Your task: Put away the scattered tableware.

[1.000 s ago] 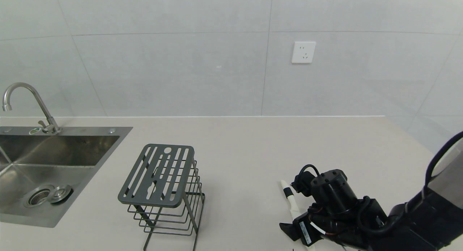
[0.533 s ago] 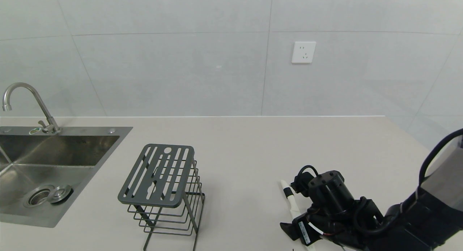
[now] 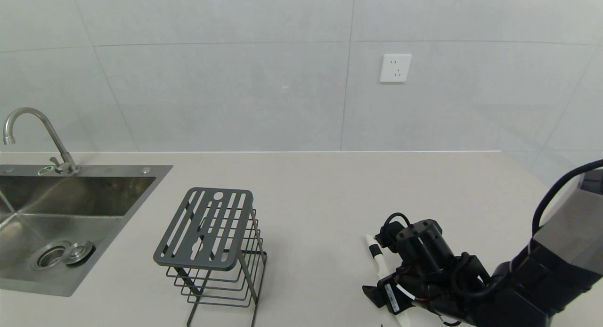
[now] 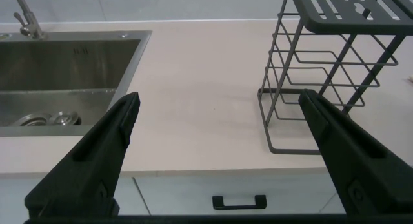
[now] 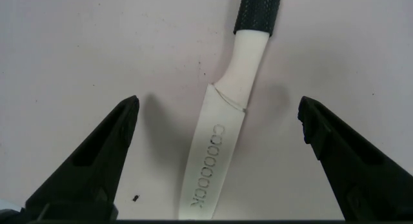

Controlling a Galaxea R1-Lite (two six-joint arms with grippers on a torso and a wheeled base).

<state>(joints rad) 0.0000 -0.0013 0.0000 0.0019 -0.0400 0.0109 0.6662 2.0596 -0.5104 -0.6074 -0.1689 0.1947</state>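
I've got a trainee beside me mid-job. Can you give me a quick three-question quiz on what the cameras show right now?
1. True or false: the right gripper has its fingers open, one on either side of the white knife.
2. Where does the rack stand?
A) inside the sink
B) on the counter, between the sink and the white knife
C) on top of the white knife
3. Fill the blank: the left gripper has its fingers ____ and holds nothing.

Key: 1 true; 2 B; 3 open.
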